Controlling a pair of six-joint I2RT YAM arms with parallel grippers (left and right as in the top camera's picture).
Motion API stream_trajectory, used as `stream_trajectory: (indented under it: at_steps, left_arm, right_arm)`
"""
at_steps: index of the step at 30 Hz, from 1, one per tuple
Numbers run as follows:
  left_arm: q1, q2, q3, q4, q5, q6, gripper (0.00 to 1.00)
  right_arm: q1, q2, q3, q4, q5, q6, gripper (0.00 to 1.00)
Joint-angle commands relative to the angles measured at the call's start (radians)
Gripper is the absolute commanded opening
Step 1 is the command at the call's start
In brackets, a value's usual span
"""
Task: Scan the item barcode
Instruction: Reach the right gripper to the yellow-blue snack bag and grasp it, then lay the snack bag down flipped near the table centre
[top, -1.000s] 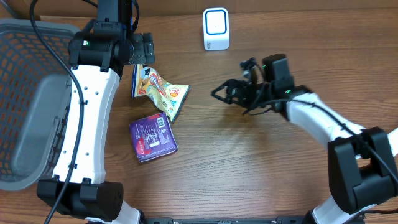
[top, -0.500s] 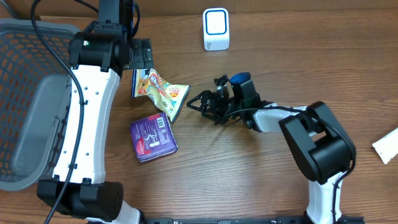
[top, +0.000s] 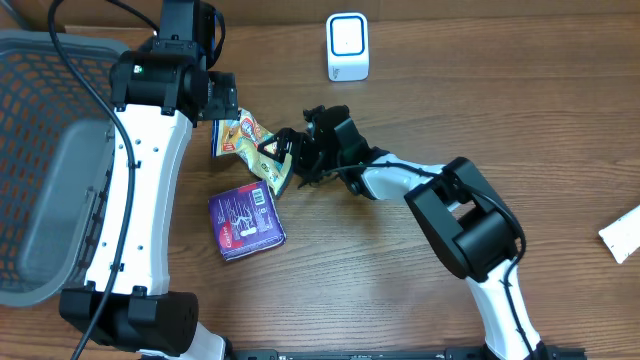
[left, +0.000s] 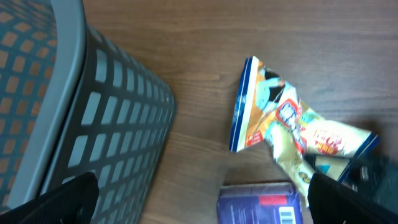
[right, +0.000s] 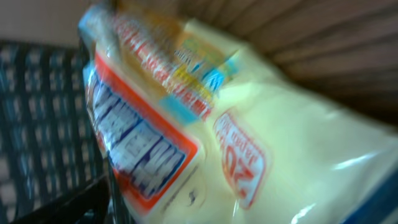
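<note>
Right pincer (top: 274, 162) at snack bag (top: 244, 136) (jaws apart)

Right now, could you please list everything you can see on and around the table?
basket: one, grey mesh, left side of the table
scanner: one, white, far centre; likely the scanner
snack bag: one, yellow with blue and orange print, centre-left
packet: one, purple with a barcode showing, on the near side of the snack bag
white object: one, right edge, cut off by the frame
table: one, brown wood
left gripper: one, black, open, above the snack bag's far end
right gripper: one, black, jaws spread at the snack bag's right edge
</note>
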Motion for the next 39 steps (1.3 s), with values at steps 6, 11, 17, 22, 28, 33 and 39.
stream_trajectory:
  at_steps: [6,11,17,22,28,33,39]
  left_arm:
    - [0.007,-0.006,0.019,-0.026,-0.019,0.015,1.0]
    - [0.007,-0.006,0.019,-0.026,-0.019,0.011,1.0]
    - [0.007,-0.006,0.019,-0.021,-0.018,-0.027,1.0]
    - [0.007,-0.006,0.019,0.0,-0.017,-0.077,1.0]
    - [0.007,-0.006,0.019,0.029,-0.007,-0.133,1.0]
    - [0.007,-0.005,0.019,0.06,-0.007,-0.147,1.0]
    - [0.007,-0.002,0.019,0.086,0.001,-0.151,0.99]
  right_arm:
    - [-0.008,0.108,0.005,-0.069,0.147,-0.1,0.04]
    - [-0.041,0.041,0.005,-0.193,0.137,-0.28,0.04]
    - [-0.133,-0.257,0.005,-0.635,0.451,-0.602,0.04]
    - [-0.148,-0.51,0.005,-0.869,0.96,-0.877,0.04]
    - [-0.126,-0.661,0.005,-0.956,1.499,-1.025,0.04]
    - [-0.052,-0.663,0.003,-1.078,1.697,-1.032,0.04]
    - [0.079,-0.661,-0.039,-1.104,1.882,-1.011,0.04]
